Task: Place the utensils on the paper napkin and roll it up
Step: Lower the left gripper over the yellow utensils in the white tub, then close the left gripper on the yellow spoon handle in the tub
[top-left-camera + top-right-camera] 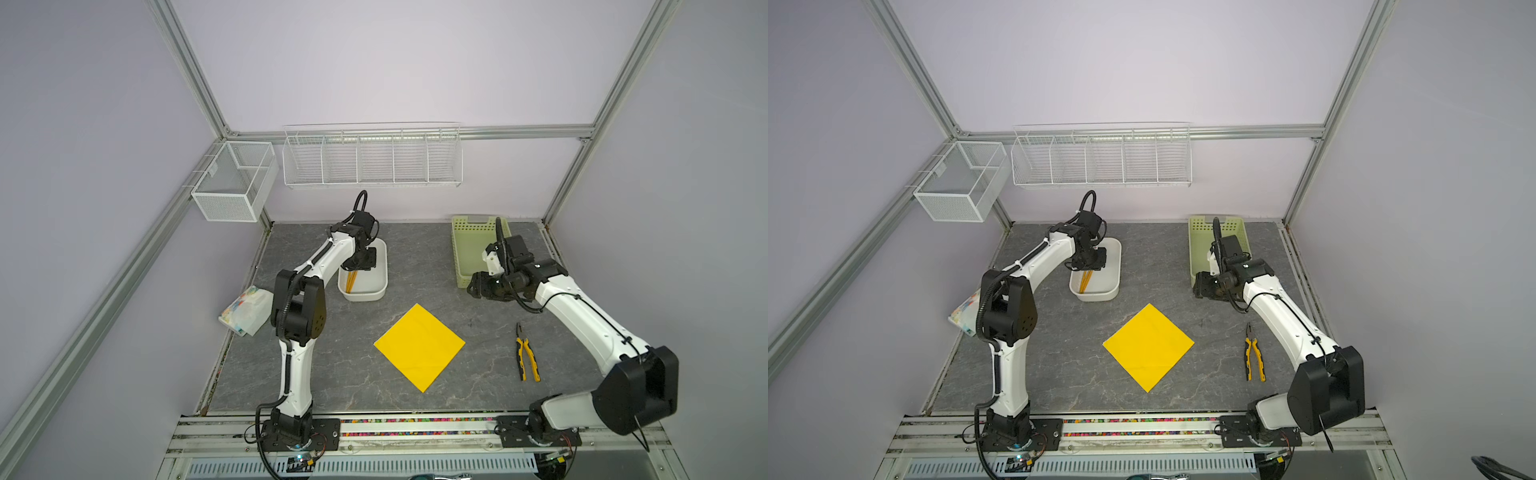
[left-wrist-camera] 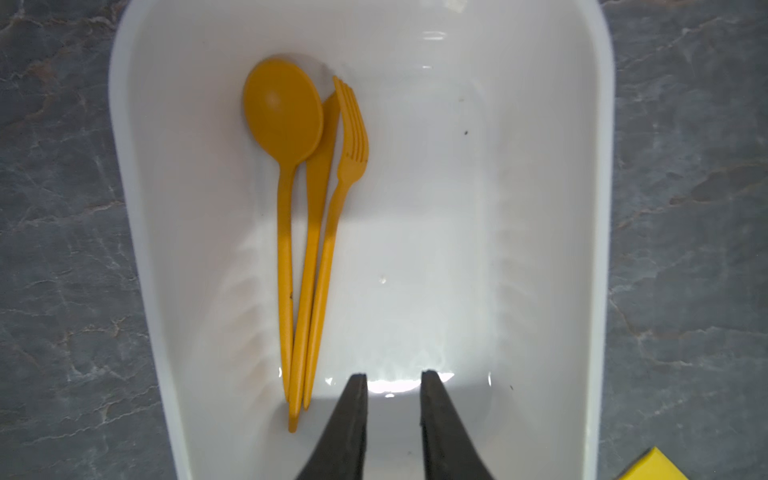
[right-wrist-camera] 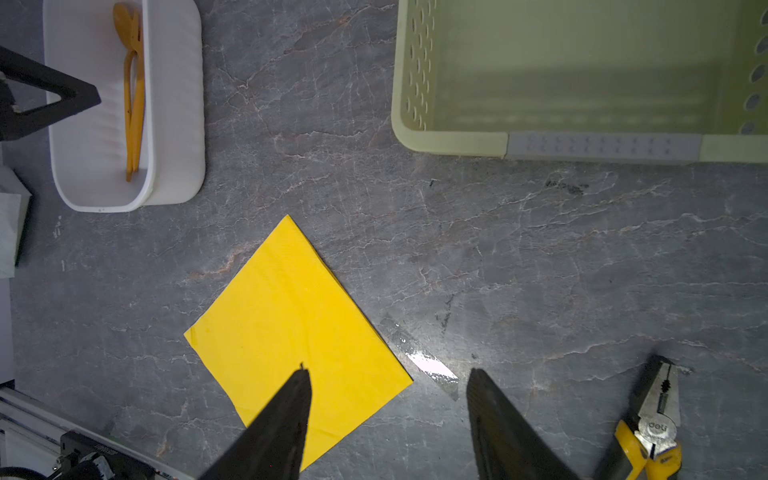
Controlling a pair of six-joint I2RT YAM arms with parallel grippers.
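The utensils point(image 2: 309, 232) are lying side by side in the white tub point(image 2: 540, 208): a spoon point(image 2: 282, 112), a knife point(image 2: 318, 178) and a fork point(image 2: 351, 124), with their handles coming together at one end. They are looking thin, light and hard. Smooth plastic like this may slip in a pinch, so I am thinking the best place to grab is the bunched handles, so all three come up together. The left gripper point(image 2: 395, 375) is hanging over the tub just beside those handle ends, its jaws a little apart and holding nothing. The napkin point(image 1: 419, 347) is lying flat on the table point(image 1: 332, 374), well apart from the tub, with nothing on it. It is looking soft and easy to crumple. The right gripper point(image 3: 388, 371) is hanging in the air near the green basket point(image 3: 457, 141), jaws wide apart and empty
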